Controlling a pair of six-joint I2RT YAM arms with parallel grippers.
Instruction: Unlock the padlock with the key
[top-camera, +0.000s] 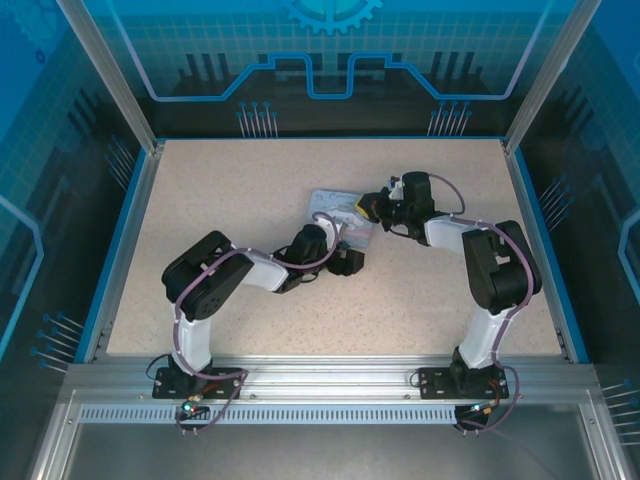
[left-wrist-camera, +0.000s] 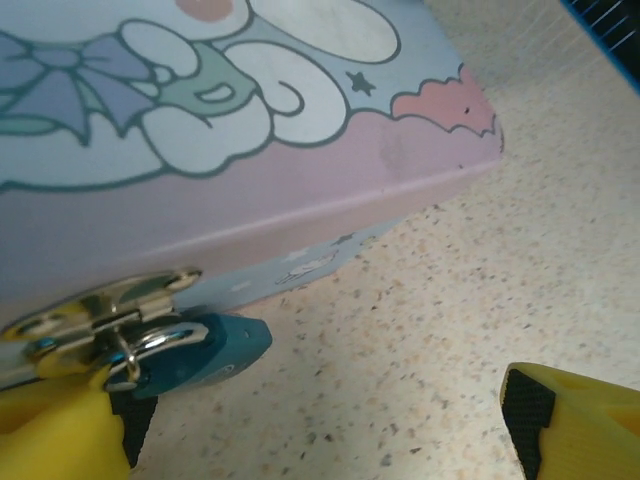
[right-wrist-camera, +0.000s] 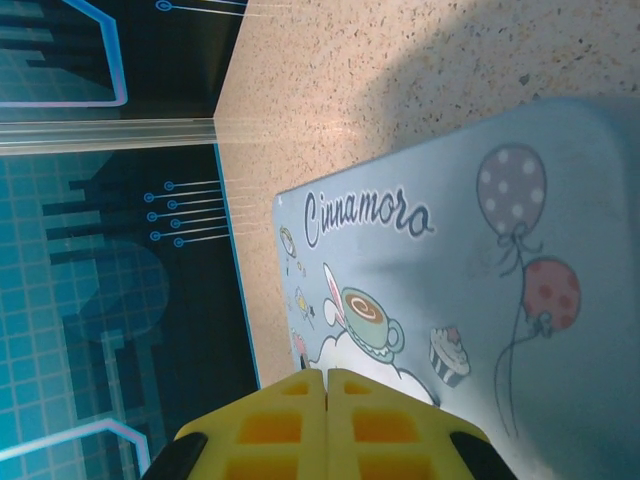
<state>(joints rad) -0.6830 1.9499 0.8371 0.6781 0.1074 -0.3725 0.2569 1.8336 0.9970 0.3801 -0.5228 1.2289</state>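
Three sides of your cell are walled by see-through blue panels with circuit print (top-camera: 60, 150), and a ribbed aluminium rail (top-camera: 330, 375) runs along the near edge. On the speckled beige tabletop (top-camera: 230, 200) lies the pale blue rectangular cartoon-print tin (top-camera: 335, 205), near the middle. Your left gripper (left-wrist-camera: 315, 425) stands wide apart, one yellow finger (left-wrist-camera: 50, 440) just beside the small teal padlock (left-wrist-camera: 215, 352). The padlock's silvery shackle hangs through the tin's shiny metal hasp (left-wrist-camera: 110, 305). Your right gripper (right-wrist-camera: 326, 420) is pressed together over the lid; whether it pinches anything, you cannot tell.
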